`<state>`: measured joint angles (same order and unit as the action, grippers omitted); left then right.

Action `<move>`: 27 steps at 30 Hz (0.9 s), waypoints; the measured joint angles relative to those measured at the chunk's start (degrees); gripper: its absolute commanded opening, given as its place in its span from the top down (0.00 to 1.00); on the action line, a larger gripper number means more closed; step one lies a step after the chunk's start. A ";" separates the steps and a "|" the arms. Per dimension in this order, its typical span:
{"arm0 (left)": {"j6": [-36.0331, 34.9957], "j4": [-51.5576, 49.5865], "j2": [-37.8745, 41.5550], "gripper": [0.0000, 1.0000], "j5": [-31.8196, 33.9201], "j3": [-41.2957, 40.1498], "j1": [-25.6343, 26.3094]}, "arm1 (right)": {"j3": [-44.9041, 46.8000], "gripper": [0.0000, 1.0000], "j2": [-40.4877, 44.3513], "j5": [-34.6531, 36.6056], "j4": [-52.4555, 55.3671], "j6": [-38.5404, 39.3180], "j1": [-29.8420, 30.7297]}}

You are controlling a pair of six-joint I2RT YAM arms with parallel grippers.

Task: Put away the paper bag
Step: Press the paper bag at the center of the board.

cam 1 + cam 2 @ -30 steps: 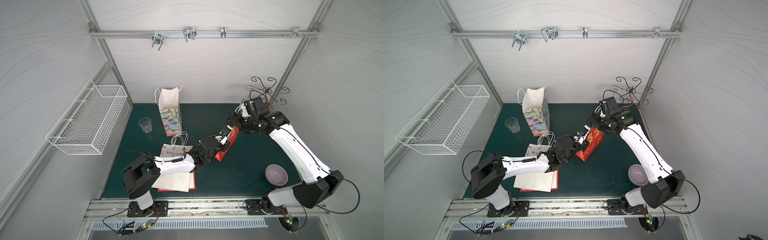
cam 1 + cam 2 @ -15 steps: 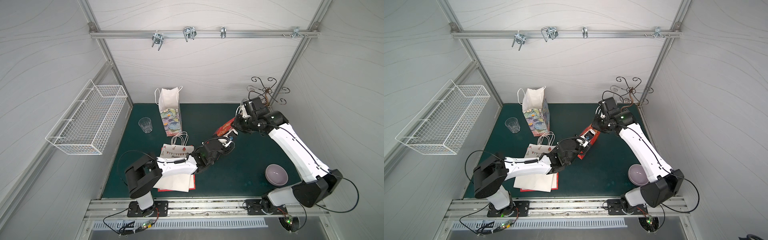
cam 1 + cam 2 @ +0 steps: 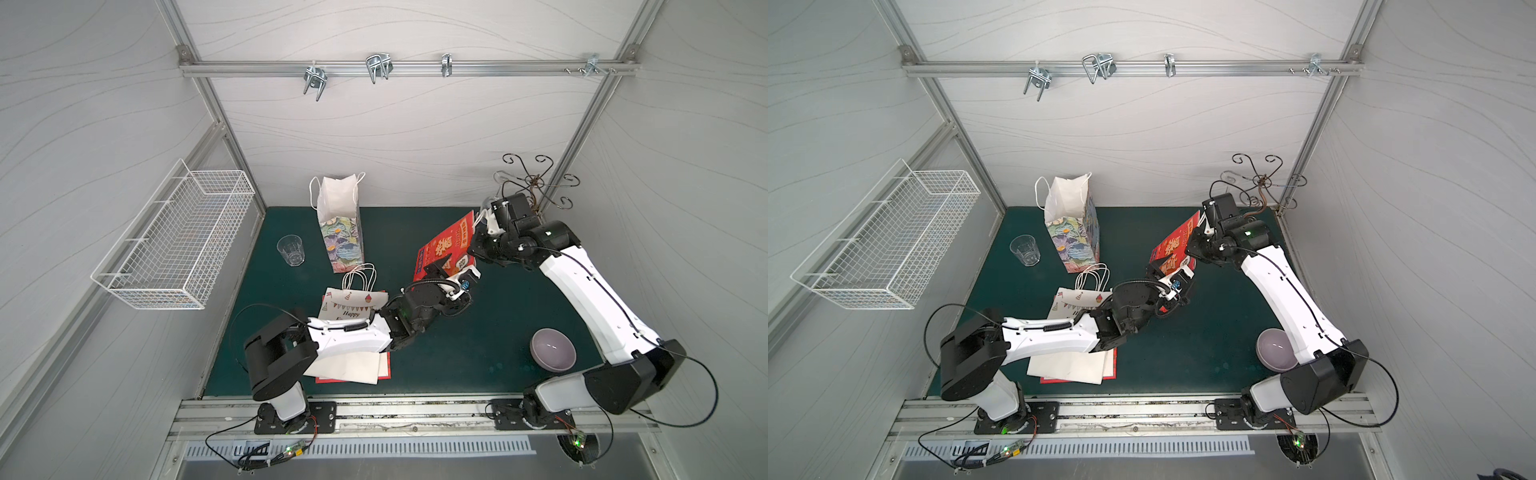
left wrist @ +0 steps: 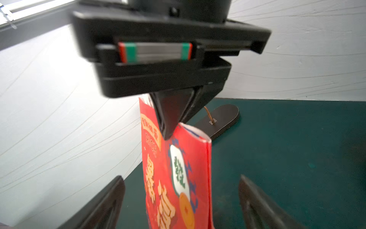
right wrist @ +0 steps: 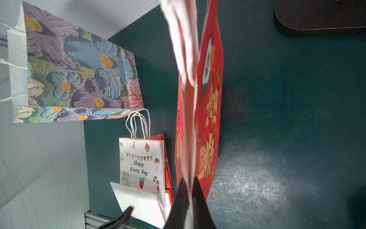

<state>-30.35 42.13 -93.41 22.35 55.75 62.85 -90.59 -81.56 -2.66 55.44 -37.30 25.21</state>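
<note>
Two grippers flank the red bag [image 3: 444,245], which hangs tilted above the mat [image 3: 498,332]. The right gripper [image 4: 168,128] is clenched on its top edge. The left gripper [image 3: 453,272] is released, fingers spread either side of its side edge. Light, thin paper creases easily, so the folded top rim looks the safest hold.

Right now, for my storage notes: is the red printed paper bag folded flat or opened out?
Folded flat: the red printed paper bag looks thin, sides together, in the right pincer.
</note>
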 measured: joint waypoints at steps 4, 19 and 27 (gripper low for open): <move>3.93 -3.13 14.10 0.00 -4.55 -9.07 -0.63 | 0.39 1.00 1.18 -4.37 0.70 13.77 -2.38; 26.36 -24.20 33.05 0.01 -48.50 -14.29 -35.36 | 1.66 1.00 8.85 -19.37 13.81 63.49 -2.51; 26.36 -31.89 23.58 0.01 -72.30 -1.51 -38.56 | 1.51 1.00 8.87 -20.11 19.45 75.01 0.02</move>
<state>-3.99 10.24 -69.82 -49.95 54.24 24.29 -89.08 -72.69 -22.76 74.89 37.71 25.23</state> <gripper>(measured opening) 0.993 0.062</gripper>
